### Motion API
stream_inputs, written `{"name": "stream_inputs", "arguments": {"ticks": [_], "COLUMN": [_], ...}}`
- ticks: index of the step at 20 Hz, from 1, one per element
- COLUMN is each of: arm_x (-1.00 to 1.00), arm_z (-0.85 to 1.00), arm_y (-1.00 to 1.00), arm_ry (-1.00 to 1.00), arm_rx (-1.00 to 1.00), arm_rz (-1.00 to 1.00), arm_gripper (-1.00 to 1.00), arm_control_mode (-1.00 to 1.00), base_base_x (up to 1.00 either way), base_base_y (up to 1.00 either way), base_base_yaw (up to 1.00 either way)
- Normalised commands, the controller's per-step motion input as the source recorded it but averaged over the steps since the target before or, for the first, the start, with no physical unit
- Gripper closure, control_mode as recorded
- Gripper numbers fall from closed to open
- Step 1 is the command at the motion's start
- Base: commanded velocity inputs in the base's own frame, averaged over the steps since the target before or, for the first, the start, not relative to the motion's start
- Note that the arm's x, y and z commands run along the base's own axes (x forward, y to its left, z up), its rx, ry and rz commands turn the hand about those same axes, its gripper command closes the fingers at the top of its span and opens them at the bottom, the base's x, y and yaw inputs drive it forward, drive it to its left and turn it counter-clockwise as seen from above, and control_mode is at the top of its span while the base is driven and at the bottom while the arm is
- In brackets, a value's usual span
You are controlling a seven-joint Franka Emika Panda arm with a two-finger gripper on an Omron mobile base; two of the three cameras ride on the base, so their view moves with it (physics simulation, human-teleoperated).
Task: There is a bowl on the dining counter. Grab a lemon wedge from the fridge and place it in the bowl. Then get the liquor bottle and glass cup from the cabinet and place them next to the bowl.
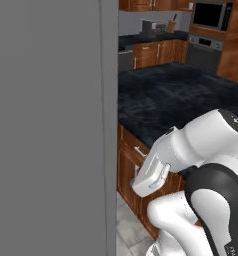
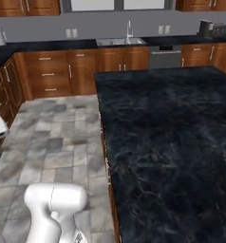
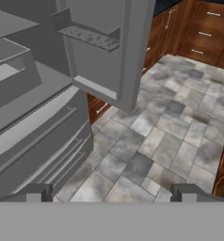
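end effector (image 3: 112, 190) released, over tiled floor (image 3: 170, 127); open fridge (image 3: 34, 117) just left.

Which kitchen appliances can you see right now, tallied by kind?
Tall grey fridge, door open: 1
Black microwave: 1
Grey built-in oven: 1
Grey dishwasher panel: 1
Total: 4

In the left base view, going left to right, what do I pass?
Grey fridge door → brown cabinets under the black marble-look dining counter → the robot's white arm, with the wall oven far behind at upper right.
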Motion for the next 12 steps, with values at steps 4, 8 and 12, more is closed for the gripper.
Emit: {"name": "stream_inputs", "arguments": {"ticks": [4, 8, 12], "arm_x": [0.00, 0.00, 0.00], "arm_z": [0.00, 0.00, 0.00], "arm_y": [0.00, 0.00, 0.00], "arm_ry": [0.00, 0.00, 0.00], "arm_rx": [0.00, 0.00, 0.00], "arm_rz": [0.00, 0.00, 0.00], "arm_gripper": [-1.00, -1.00, -1.00], "arm_control_mode": [1.00, 1.00, 1.00], "base_base_x": [1.00, 1.00, 0.91], "base_base_y": [0.15, 0.40, 0.71], "base_base_yaw": [0.00, -0.06, -0.30]}}
